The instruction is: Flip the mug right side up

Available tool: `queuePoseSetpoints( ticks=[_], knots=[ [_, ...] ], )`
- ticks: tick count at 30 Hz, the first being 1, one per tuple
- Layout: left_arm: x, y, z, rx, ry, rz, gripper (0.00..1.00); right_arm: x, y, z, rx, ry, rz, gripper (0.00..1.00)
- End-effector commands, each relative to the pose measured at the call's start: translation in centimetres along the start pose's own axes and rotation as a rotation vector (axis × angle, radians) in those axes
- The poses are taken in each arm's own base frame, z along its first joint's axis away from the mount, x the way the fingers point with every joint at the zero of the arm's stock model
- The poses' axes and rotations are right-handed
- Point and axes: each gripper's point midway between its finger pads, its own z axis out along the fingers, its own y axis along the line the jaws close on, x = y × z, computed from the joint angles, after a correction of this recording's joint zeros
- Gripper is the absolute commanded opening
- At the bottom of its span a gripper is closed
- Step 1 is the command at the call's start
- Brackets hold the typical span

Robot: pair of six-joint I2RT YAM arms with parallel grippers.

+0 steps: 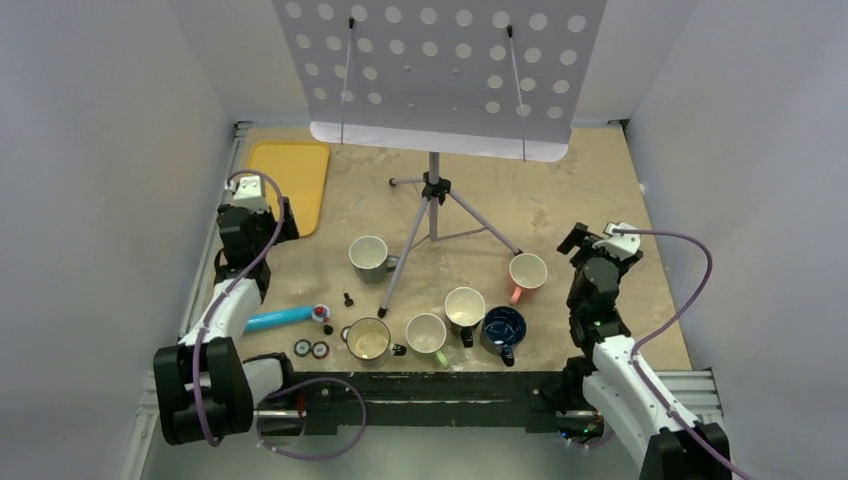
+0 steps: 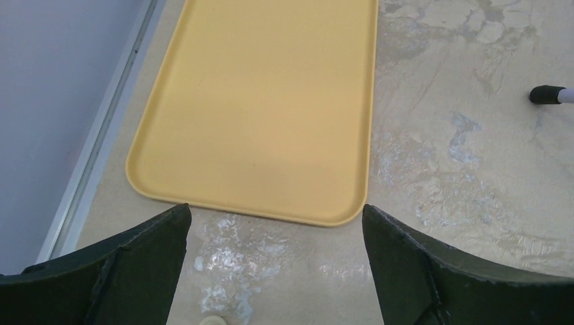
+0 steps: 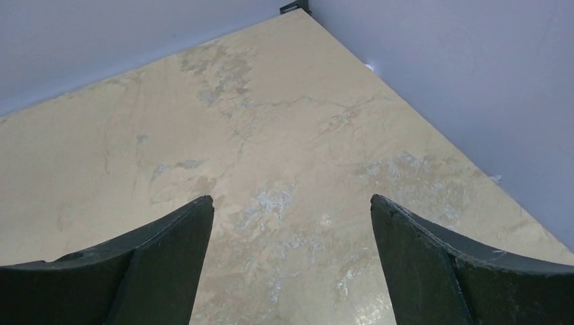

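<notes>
Top external shows six mugs grouped toward 6 o'clock on the table (image 1: 600, 180), around the legs of a music stand (image 1: 432, 190). A steel mug (image 1: 369, 257) sits at the stand's 8 o'clock and a pink mug (image 1: 527, 271) at its 4 o'clock. Nearer the arms stand a second steel mug (image 1: 368, 339), a white mug (image 1: 426, 332), a cream mug (image 1: 464, 307) and a dark blue mug (image 1: 503, 327). Each shows an open mouth facing up, and I cannot tell which one the task means.

In the left wrist view, the left gripper (image 2: 276, 213) has its fingers spread wide with nothing between them. It hangs over bare tabletop, with a yellow tray (image 2: 257, 108) at 12 o'clock.

In the right wrist view, the right gripper (image 3: 292, 203) is likewise spread and empty, facing the far table corner, well apart from the mugs.
</notes>
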Motion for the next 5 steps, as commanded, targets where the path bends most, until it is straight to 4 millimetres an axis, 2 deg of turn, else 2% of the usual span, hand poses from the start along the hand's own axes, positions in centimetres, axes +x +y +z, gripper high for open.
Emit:
queuePoseSetpoints(
  ticks=[1, 5],
  knots=[
    [-1.0, -0.1, 0.5, 0.001, -0.101, -0.051, 1.0, -3.8, 1.4, 0.5, -0.065, -0.159, 0.036, 0.9],
    [-0.4, -0.4, 0.9, 0.023, -0.108, -0.051, 1.0, -3.9, 2.7, 0.7, -0.13, -0.172, 0.021, 0.9]
  ],
)
